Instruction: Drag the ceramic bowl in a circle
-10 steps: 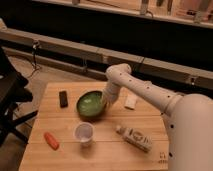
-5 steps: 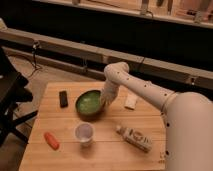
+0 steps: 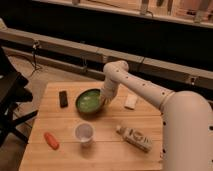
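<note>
The ceramic bowl [image 3: 89, 101] is a round, shallow, glossy green bowl with a darker rim. It sits on the wooden table [image 3: 60, 155] in the middle of its far half. My gripper [image 3: 103, 100] reaches down from the white arm [image 3: 145, 90] and sits at the bowl's right rim, touching it. The small white cup [image 3: 84, 133] stands in front of the bowl, apart from it.
A black rectangular object [image 3: 63, 98] lies left of the bowl. An orange carrot-like object [image 3: 51, 140] lies near the front left. A bottle [image 3: 134, 138] lies on its side at the front right. A white block [image 3: 131, 101] lies right of the gripper. A dark chair [image 3: 12, 100] stands left of the table.
The bowl and my gripper at its right rim have shifted slightly to the left and toward the far side of the table. The other objects have not moved.
</note>
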Robot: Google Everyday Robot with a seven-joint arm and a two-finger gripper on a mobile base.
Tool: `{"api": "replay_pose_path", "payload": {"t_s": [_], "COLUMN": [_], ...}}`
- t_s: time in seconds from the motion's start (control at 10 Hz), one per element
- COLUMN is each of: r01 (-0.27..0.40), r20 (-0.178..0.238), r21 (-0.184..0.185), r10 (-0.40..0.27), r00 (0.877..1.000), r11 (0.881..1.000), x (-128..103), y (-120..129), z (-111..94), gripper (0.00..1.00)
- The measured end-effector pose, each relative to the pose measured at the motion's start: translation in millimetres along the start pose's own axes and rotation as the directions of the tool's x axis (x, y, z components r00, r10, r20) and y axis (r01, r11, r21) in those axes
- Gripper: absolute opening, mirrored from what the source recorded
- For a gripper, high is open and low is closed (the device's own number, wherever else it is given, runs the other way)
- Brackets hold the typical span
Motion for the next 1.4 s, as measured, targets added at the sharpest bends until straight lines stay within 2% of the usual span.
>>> {"api": "replay_pose_path", "payload": {"t_s": [1.4], "r01": [-0.019], "r20": [-0.011], "r21": [-0.011], "r10": [0.019], "r00": [1.0], "r11": [1.0], "x": [14.8], "y": [8.6], "z": [-8.0], "gripper": [0.11]}}
